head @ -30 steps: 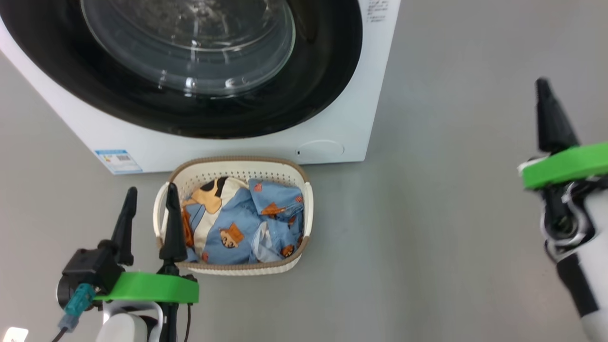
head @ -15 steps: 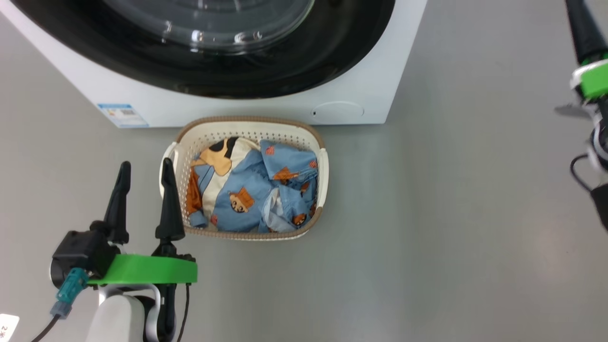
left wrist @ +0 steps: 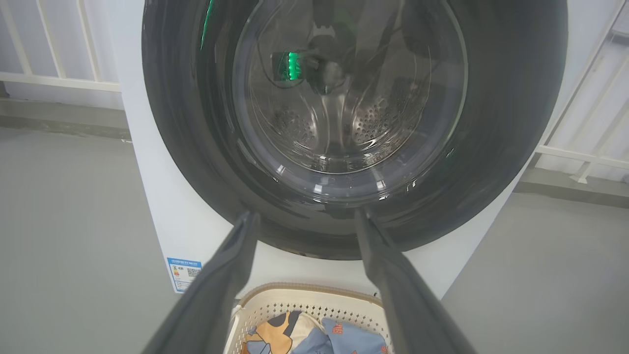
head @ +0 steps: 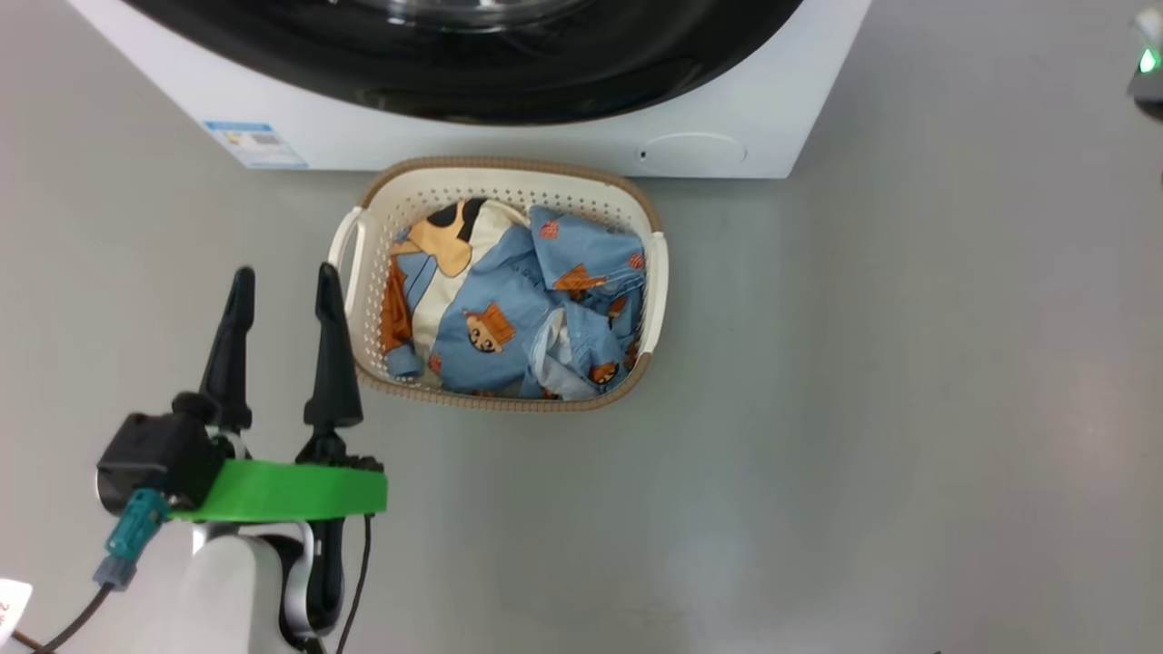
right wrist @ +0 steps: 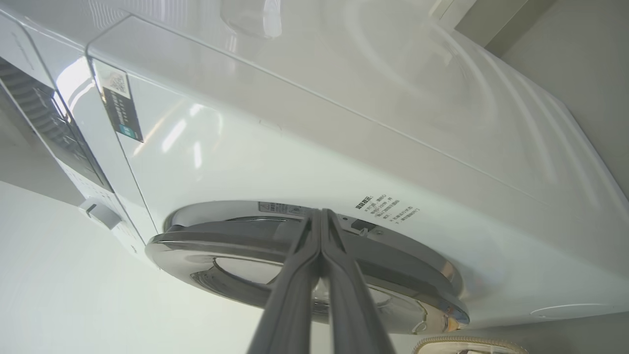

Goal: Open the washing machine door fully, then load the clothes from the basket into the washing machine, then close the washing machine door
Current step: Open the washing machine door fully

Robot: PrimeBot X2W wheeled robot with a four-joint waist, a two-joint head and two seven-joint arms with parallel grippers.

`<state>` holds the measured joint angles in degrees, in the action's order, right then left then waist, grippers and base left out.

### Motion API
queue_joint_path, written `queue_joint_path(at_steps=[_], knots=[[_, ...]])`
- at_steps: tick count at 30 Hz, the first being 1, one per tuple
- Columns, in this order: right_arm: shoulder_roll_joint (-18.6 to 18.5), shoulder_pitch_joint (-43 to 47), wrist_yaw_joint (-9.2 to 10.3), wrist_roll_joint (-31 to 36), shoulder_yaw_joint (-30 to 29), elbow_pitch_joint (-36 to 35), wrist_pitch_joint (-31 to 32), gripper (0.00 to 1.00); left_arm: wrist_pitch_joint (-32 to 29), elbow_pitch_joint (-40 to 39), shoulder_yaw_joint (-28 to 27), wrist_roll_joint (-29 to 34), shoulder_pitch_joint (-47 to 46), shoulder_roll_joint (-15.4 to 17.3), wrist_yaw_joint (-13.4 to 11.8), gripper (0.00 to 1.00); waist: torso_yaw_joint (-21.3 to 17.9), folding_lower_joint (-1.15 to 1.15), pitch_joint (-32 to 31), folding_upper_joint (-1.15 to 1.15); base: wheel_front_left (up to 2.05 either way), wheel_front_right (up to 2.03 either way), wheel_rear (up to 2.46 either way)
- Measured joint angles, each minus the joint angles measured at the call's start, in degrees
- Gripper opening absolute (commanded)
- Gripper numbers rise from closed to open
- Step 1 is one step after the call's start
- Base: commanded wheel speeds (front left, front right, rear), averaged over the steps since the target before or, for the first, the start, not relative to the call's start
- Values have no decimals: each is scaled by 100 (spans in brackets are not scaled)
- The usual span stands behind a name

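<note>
I am aiming my pinched-shut right claw (right wrist: 320, 212) at the washing machine door (right wrist: 221, 241), lower centre of frame (left claw (head: 283, 272) hanging spread, lower left), risking skidding off its glossy rim.

Smooth grey floor (head: 863, 409), matt with a faint sheen of light. At its far edge, a white railing (left wrist: 54, 81) stands above a low grey kerb (left wrist: 59, 120).

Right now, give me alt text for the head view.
A cream basket of blue printed clothes sits on the grey floor just before the white washing machine. The open left claw hovers at lower left, beside the basket's left handle.
</note>
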<state>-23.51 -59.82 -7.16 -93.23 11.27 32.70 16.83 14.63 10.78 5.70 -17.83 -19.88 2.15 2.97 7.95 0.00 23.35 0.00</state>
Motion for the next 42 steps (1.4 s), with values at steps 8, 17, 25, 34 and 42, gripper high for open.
queue_joint_path(at_steps=[8, 17, 25, 34, 42], knots=[[-32, -726, 0, -69, 66, 327, 755, 0, 0, -214, 216, -62, -127, -10, -108, 100, 226, 0, 291, 0, 0, 0, 0], [-155, -1323, 0, 9, 339, 589, 1390, 0, 0, -285, 360, -192, -146, -12, -200, 100, 522, 0, 569, 0, 0, 0, 0], [-191, -1713, 0, 123, 526, 775, 1678, 0, 0, -301, 475, -401, -150, -15, -254, 100, 768, 0, 725, 0, 0, 0, 0], [-189, -2087, 0, 194, 583, 994, 1800, 0, 0, -330, 568, -558, -150, -20, -354, 100, 993, 0, 839, 0, 0, 0, 0], [-153, -2101, 0, 177, 684, 1228, 2078, 0, 0, -268, 581, -625, -144, -37, -402, 100, 1038, 0, 741, 0, 0, 0, 0]])
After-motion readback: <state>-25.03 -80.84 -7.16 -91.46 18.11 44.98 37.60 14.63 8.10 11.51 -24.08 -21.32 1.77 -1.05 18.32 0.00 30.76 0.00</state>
